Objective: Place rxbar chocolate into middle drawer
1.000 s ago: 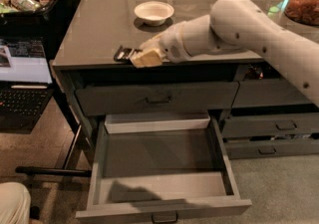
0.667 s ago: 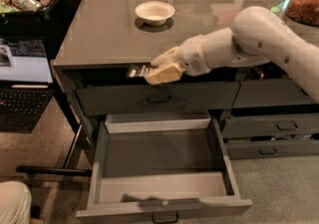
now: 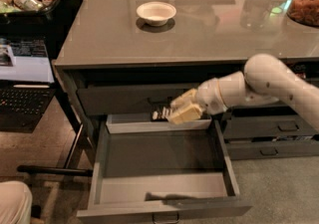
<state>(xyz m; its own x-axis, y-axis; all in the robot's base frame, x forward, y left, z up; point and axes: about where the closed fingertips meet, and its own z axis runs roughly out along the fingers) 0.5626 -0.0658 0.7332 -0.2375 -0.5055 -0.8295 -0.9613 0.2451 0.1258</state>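
Camera view: gripper (image 3: 175, 110) over drawer (image 3: 159, 157), rxbar (image 3: 160, 114) pointing left.

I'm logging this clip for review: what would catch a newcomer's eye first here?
First comes the white arm reaching in from the right. Its gripper is shut on the rxbar chocolate just below the counter edge, above the back of the middle drawer. That drawer is pulled wide open, showing a plain grey floor. Next is the white bowl, sitting on the grey countertop above.
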